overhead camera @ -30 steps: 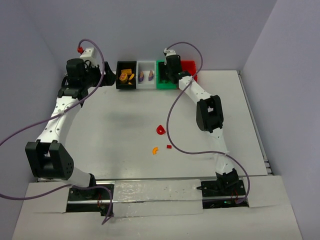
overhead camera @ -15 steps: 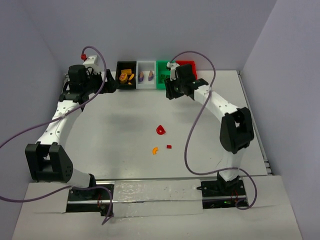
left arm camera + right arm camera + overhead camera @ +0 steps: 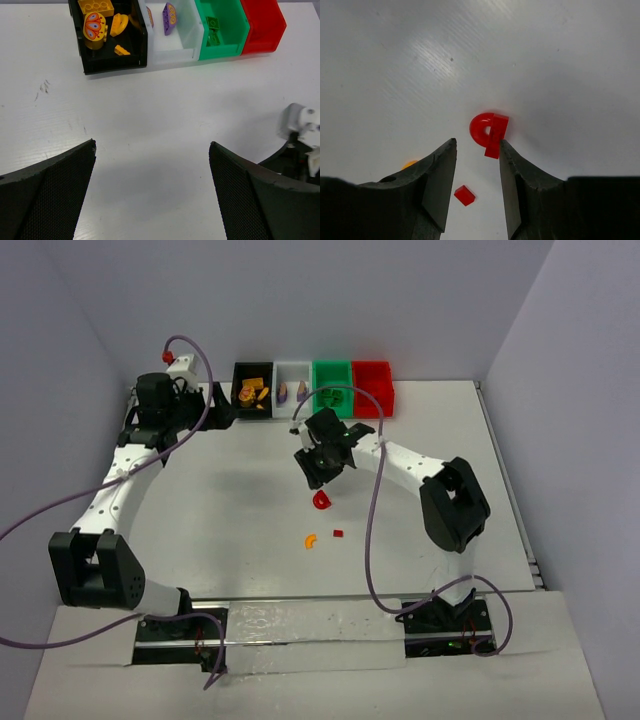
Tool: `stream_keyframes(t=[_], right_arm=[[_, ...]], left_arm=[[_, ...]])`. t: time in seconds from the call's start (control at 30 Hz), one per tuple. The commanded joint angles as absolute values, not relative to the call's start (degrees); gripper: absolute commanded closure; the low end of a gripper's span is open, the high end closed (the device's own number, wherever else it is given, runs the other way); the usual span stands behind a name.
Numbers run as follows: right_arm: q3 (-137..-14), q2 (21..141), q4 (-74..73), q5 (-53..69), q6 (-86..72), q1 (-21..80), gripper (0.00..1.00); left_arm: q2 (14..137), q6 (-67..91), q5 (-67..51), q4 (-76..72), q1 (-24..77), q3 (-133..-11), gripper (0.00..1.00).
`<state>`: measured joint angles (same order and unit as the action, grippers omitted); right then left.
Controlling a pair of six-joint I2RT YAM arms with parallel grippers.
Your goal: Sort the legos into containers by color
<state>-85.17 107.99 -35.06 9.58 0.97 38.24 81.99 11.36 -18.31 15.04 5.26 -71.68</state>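
Four bins stand in a row at the table's back: black [image 3: 250, 402], white [image 3: 293, 390], green [image 3: 333, 385], red [image 3: 372, 386]. The black bin [image 3: 112, 55] holds orange-yellow legos [image 3: 94, 26], the white bin [image 3: 182, 42] purple ones [image 3: 168, 12], the green bin [image 3: 222, 30] green ones [image 3: 212, 24]. A red curved lego [image 3: 320, 501] [image 3: 489, 131], a tiny red brick [image 3: 338, 534] [image 3: 464, 195] and an orange curved piece [image 3: 311, 540] lie mid-table. My right gripper [image 3: 318, 476] [image 3: 477, 145] is open just above the red curved lego. My left gripper [image 3: 152, 145] is open and empty near the black bin.
The red bin [image 3: 262, 25] looks empty. The right arm's elbow [image 3: 455, 505] hangs over the table's right side. A purple cable [image 3: 372, 530] loops over the table near the loose pieces. Walls close the table at the back and sides.
My right gripper has swung from the green bin toward the table's middle and now sits over the red curved lego. The left arm has barely moved.
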Motion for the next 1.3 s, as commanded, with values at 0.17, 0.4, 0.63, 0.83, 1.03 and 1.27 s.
stream_keyframes(t=[0.17, 0.4, 0.63, 0.83, 1.03, 1.27], right_arm=[[-87.06, 113.24, -39.81, 6.09, 2.04, 39.02, 0.55], [-86.49, 114.90, -39.48, 5.30, 2.96, 39.02, 0.56], [-86.53, 117.27, -38.25, 4.53, 3.64, 38.90, 0.60], [-86.30, 118.46, -37.62, 5.98, 3.76, 37.82, 0.69], [-85.45, 115.58, -37.48, 17.24, 3.51, 33.37, 0.97], [-85.40, 107.62, -37.66, 48.01, 3.31, 23.04, 1.00]], left_arm=[[78.72, 10.79, -19.88, 15.69, 5.36, -71.50, 0.01], [79.17, 10.98, -20.04, 15.82, 5.36, -71.63, 0.01], [79.48, 11.07, -19.92, 15.99, 5.36, -72.07, 0.01], [79.74, 11.00, -19.70, 16.18, 5.36, -72.25, 0.01], [80.21, 11.34, -19.97, 16.22, 5.36, -72.25, 0.01], [80.00, 11.51, -20.59, 16.08, 5.36, -72.25, 0.01]])
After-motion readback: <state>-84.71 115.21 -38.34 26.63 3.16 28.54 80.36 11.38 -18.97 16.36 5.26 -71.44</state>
